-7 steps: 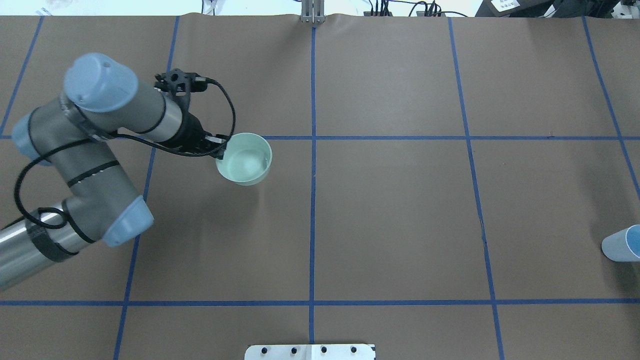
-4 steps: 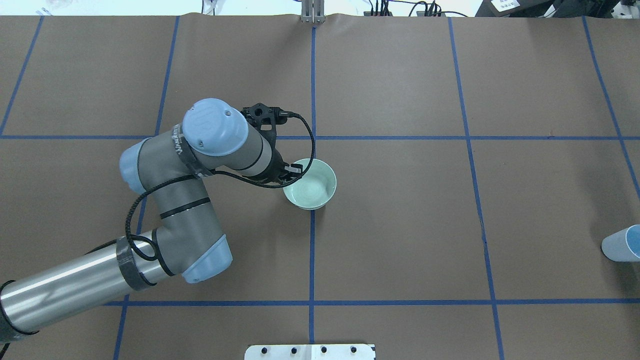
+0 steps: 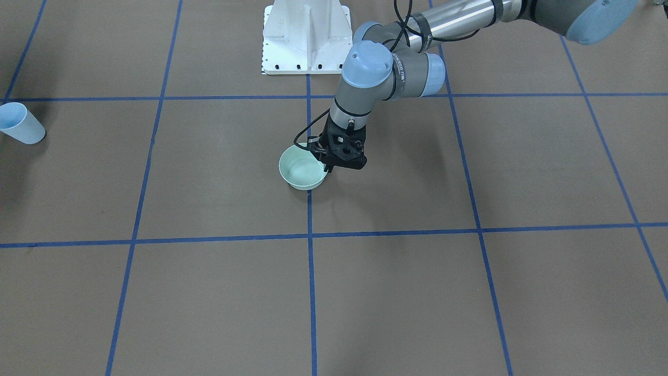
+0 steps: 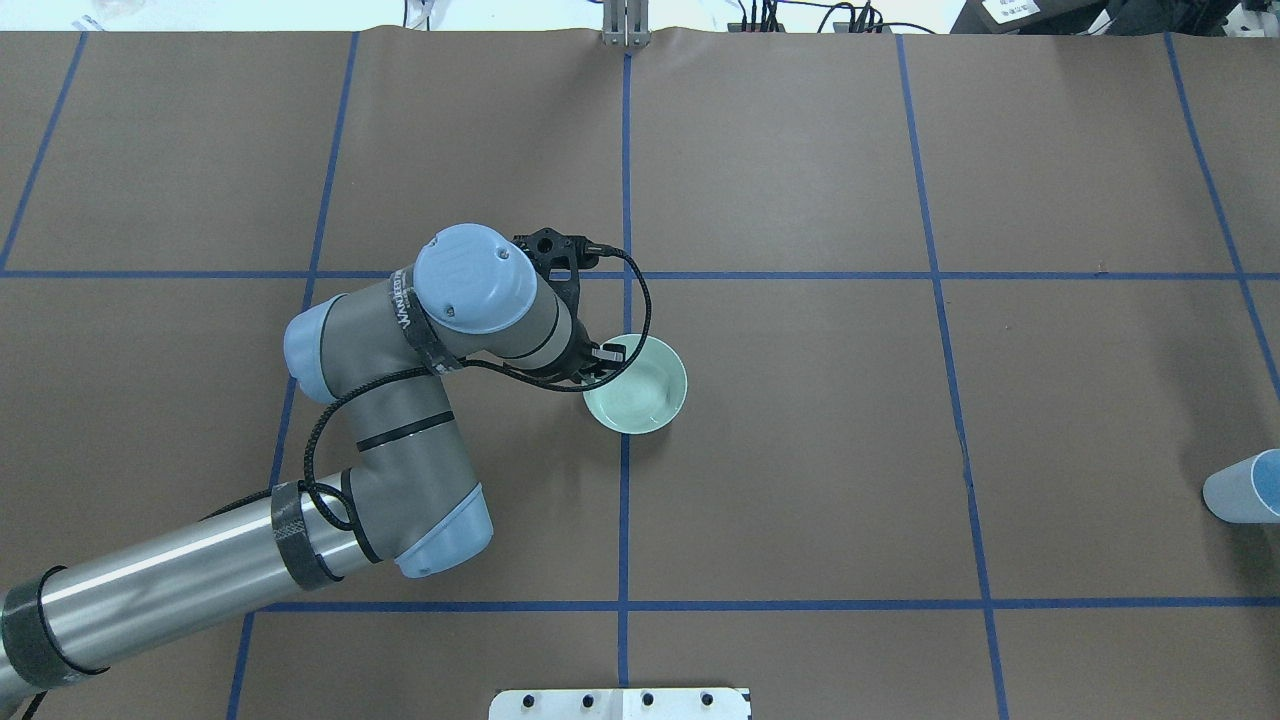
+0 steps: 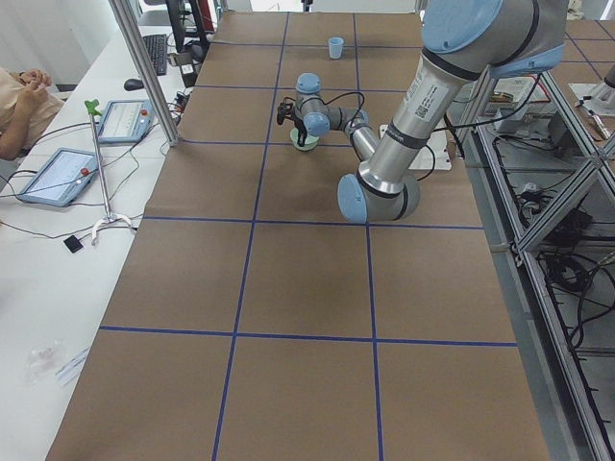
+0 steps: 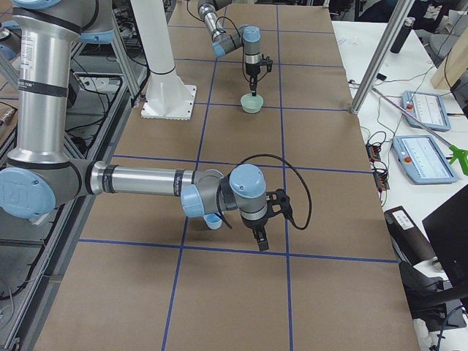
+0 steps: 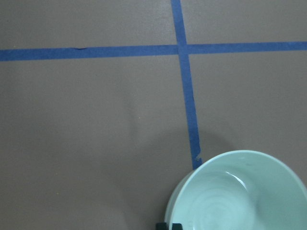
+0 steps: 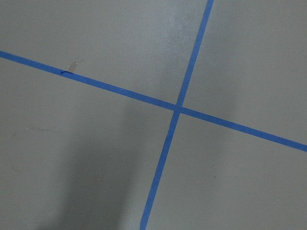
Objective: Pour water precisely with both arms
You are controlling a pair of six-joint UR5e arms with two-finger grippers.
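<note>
The left arm (image 4: 470, 300) is reaching in from the left edge of the desk (image 4: 800, 480) toward its middle. Its jaws are pointing straight down, clenched on the rim of a pale green bowl (image 4: 645, 395), on the side facing the left edge. The bowl is sitting about midway between the left and right edges, on the blue tape line (image 4: 623, 500) that is splitting the desk in half. We cannot tell whether it is resting on the desk or hanging just above it. A faint sheen inside is suggesting water, though we are not sure. We are judging that the pinch from above is holding the bowl level so nothing spills. We also think the central spot is putting it within reach of both arms.

The right arm (image 6: 146, 180) is showing clearly only in the side view from the right edge. It is stretching low over the desk with its jaws aimed down, and we cannot tell whether they are released or clenched. A light blue cup (image 4: 1240, 487) is standing near the right edge, just beside that arm's wrist and well apart from the bowl. We are reading this as the bowl-positioning step, with pouring not yet begun.
</note>
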